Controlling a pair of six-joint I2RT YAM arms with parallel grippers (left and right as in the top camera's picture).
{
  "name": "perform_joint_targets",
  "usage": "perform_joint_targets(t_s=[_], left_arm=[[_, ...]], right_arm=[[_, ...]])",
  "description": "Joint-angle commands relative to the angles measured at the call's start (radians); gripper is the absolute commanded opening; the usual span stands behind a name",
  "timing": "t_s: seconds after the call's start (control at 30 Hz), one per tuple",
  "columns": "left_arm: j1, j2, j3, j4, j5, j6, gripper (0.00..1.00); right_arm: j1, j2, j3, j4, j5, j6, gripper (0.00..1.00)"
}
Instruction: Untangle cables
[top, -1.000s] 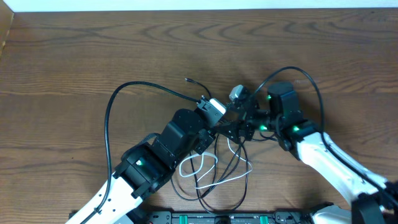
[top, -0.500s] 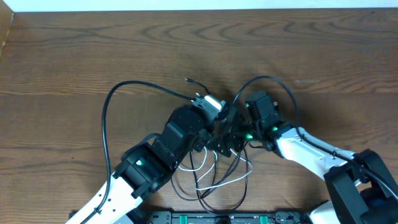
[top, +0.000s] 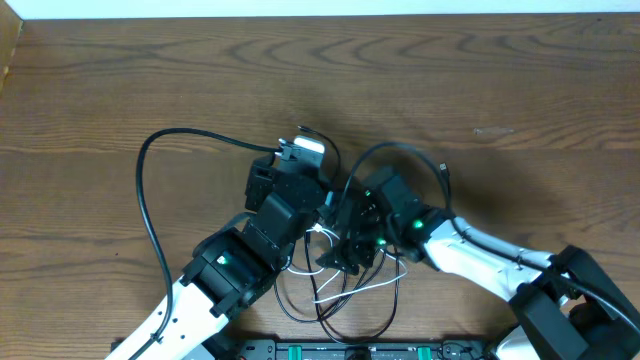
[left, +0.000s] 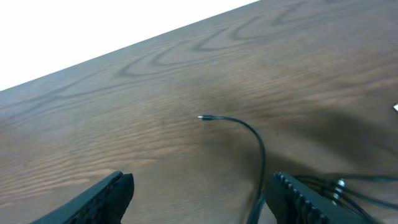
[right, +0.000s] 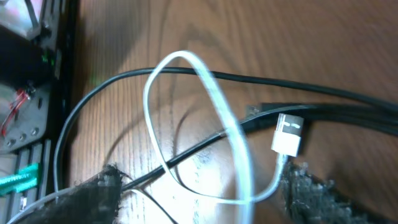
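Note:
The cables lie tangled between my two arms. One long black cable (top: 142, 190) loops out to the left, and a shorter one's plug end (left: 203, 117) lies on the wood ahead of my left gripper (left: 200, 182). That gripper is open with nothing between its fingers; the shorter black cable (left: 260, 152) runs down just inside the right finger. A third black cable (top: 400, 147) arcs over my right arm. My right gripper (right: 205, 174) is open, low over the tangle, straddling a loop of the white cable (right: 233, 134). The white plug (right: 287, 134) lies by its right finger. Black cords (right: 186, 158) cross under the loop.
The wooden table (top: 500, 80) stretches far and to both sides. The base rail with green parts (top: 350, 350) runs along the near edge, close to the lower cable loops. The two arms sit close together near the centre.
My left gripper has opened and shifted up and left, and the long black loop has slid left. My right gripper has swung left and down over the white cable, its jaws narrowing a little.

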Motion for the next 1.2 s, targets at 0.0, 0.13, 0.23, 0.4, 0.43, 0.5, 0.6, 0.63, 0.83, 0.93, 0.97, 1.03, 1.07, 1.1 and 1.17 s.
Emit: perform_joint_targets(t_s=[0.0, 0.13, 0.23, 0.4, 0.43, 0.5, 0.6, 0.63, 0.83, 0.93, 0.97, 1.03, 1.07, 1.1, 1.17], left_arm=[[0.024, -0.006, 0.031, -0.004, -0.045, -0.039, 0.72], [0.039, -0.006, 0.031, -0.009, -0.045, -0.044, 0.72], [0.045, -0.006, 0.031, -0.022, -0.045, -0.045, 0.72], [0.063, -0.006, 0.031, -0.034, -0.045, -0.090, 0.72], [0.069, -0.006, 0.031, -0.035, -0.045, -0.106, 0.72], [0.080, -0.006, 0.031, -0.040, -0.045, -0.133, 0.73], [0.090, -0.006, 0.031, -0.050, -0.044, -0.154, 0.73], [0.090, -0.006, 0.031, -0.053, -0.044, -0.154, 0.73], [0.090, -0.006, 0.031, -0.083, -0.044, -0.154, 0.73], [0.090, -0.005, 0.031, -0.099, -0.044, -0.154, 0.73], [0.090, -0.005, 0.031, -0.102, -0.043, -0.154, 0.73], [0.090, -0.003, 0.031, -0.109, -0.040, -0.156, 0.73], [0.090, -0.003, 0.031, -0.111, -0.040, -0.158, 0.73], [0.090, -0.002, 0.031, -0.114, -0.040, -0.158, 0.73], [0.090, -0.002, 0.029, -0.115, -0.037, -0.158, 0.74]], right_arm=[[0.055, 0.005, -0.001, -0.005, 0.134, -0.014, 0.40], [0.063, 0.005, -0.001, -0.003, 0.177, 0.027, 0.01], [0.057, 0.005, -0.001, 0.001, 0.175, 0.052, 0.01], [0.035, -0.006, -0.001, 0.000, 0.174, 0.083, 0.01], [0.031, -0.013, -0.001, 0.000, 0.174, 0.092, 0.01], [0.019, -0.034, -0.001, -0.002, 0.175, 0.102, 0.01], [-0.009, -0.090, -0.001, -0.008, 0.175, 0.122, 0.01], [-0.022, -0.116, -0.001, -0.009, 0.176, 0.136, 0.01], [-0.121, -0.314, 0.000, -0.039, 0.176, 0.195, 0.01], [-0.169, -0.433, 0.000, -0.062, 0.176, 0.198, 0.01], [-0.187, -0.478, 0.000, -0.069, 0.176, 0.199, 0.01], [-0.214, -0.554, 0.000, -0.079, 0.180, 0.216, 0.01], [-0.227, -0.590, 0.000, -0.079, 0.182, 0.226, 0.01], [-0.241, -0.631, 0.000, -0.079, 0.184, 0.237, 0.01], [-0.266, -0.711, 0.000, -0.075, 0.191, 0.253, 0.01]])
